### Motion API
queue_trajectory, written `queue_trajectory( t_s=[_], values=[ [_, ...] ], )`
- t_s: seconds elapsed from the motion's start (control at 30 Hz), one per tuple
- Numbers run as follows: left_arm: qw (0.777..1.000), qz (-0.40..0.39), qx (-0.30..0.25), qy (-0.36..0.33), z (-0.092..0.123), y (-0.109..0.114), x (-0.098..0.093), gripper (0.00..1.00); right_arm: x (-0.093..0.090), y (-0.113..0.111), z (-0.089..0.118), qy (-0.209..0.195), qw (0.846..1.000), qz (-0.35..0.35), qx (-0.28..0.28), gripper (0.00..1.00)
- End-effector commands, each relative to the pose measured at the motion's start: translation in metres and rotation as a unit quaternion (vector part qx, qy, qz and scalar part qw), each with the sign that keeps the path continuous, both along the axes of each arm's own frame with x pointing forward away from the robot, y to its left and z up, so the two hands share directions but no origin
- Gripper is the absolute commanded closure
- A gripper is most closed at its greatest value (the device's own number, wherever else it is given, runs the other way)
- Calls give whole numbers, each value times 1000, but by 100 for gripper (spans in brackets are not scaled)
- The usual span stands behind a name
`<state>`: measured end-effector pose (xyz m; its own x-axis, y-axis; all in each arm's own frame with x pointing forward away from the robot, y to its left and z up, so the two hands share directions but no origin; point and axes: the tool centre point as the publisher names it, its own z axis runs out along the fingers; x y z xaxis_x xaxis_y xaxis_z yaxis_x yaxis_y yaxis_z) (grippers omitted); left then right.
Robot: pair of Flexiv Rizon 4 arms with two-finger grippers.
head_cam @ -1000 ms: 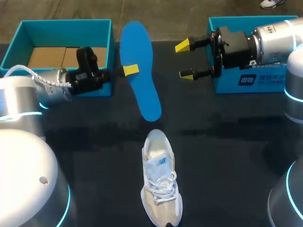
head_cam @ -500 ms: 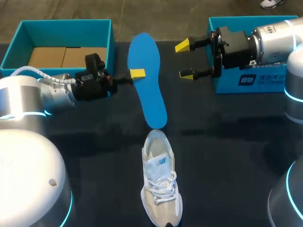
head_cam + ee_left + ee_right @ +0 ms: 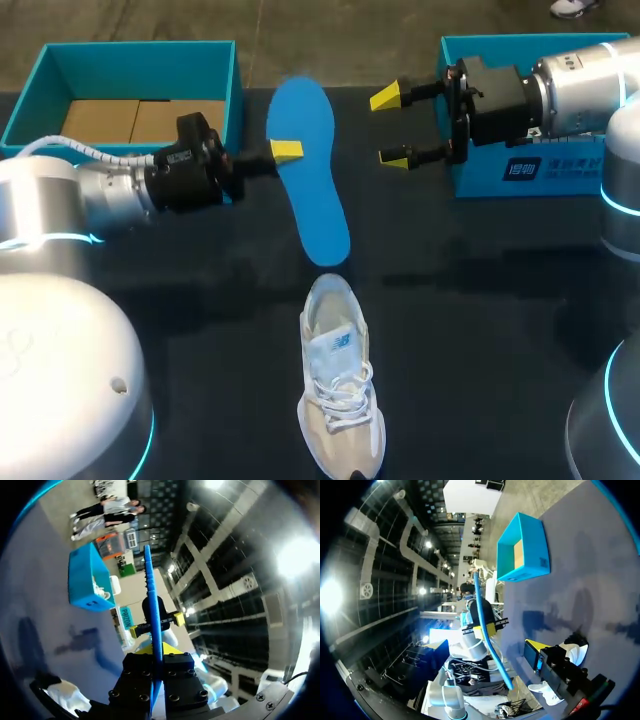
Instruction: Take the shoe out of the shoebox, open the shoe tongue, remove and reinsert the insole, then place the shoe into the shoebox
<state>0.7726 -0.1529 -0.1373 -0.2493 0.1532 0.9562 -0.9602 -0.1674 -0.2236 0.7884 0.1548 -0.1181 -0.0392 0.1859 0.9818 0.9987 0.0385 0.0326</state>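
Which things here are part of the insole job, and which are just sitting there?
In the job: blue insole, in the left gripper; white shoe; open shoebox; right gripper, open.
Lying about: second teal box behind the right gripper; cardboard in the shoebox.

shoe [image 3: 340, 400] lies on the desk [image 3: 480, 330] front middle. insole [image 3: 308, 170] is just behind it, gripped by left pincer [image 3: 287, 152]. shoebox [image 3: 140, 46] back left; second box [image 3: 480, 180] back right, right pincer [image 3: 390, 128] between it and the insole.
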Motion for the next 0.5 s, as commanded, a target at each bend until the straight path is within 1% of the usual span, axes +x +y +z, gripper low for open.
queue_trajectory(
  t_s=[0.03, 0.13, 0.4, 0.5],
  values=[
    [996, -27, 4, 84, 3, 0, 4, 100, 0, 1, 0, 1, 1000, -1, -2, 0],
    [994, -25, 13, 107, 3, 0, 6, 100, 0, 1, 0, 1, 1000, -1, -2, 0],
    [995, -15, 30, 99, -6, 0, 9, 100, 0, 1, 0, 1, 1000, -1, -2, 0],
    [994, -17, 33, 106, -7, 1, 11, 100, 0, 1, 0, 1, 1000, -1, -2, 0]
  ],
)
